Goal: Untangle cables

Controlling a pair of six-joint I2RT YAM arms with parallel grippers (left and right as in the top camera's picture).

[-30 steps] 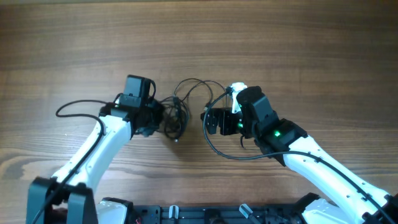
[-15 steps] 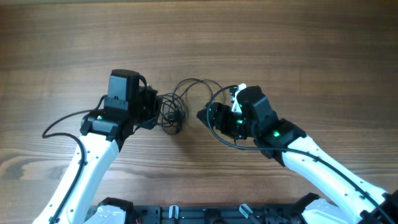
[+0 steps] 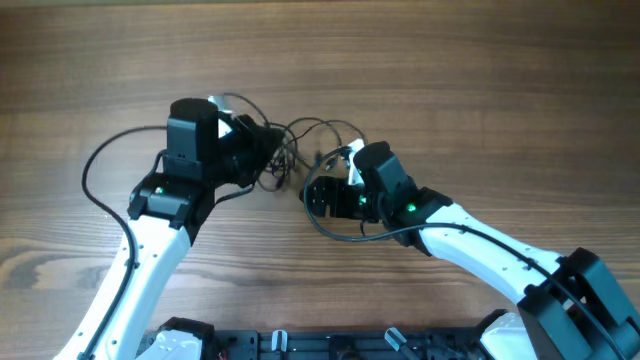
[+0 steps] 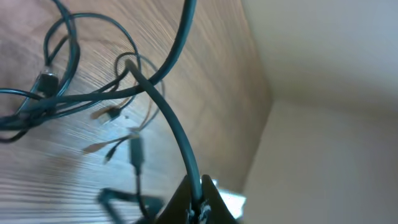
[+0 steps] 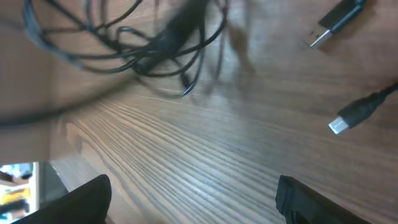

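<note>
Cables point(image 3: 287, 158): one tangle on the table point(image 3: 450, 60), between the two grippers; left clamped, right released.
Overhead: the thin black tangle lies mid-table. Its left edge meets the left gripper point(image 3: 258, 152), and the right gripper point(image 3: 318, 195) sits just beside it at lower right. Left wrist: one strand point(image 4: 168, 121) runs from the tangle straight into the closed fingers point(image 4: 177, 211), which are clenched on it. Small plugs point(image 4: 134, 152) show against the wood grain, blurred. Right wrist: both fingers stand wide apart with nothing between them. The tangle lies ahead at upper left, blurred, and two plug ends point(image 5: 354, 115) lie at right, apart from the bundle.
</note>
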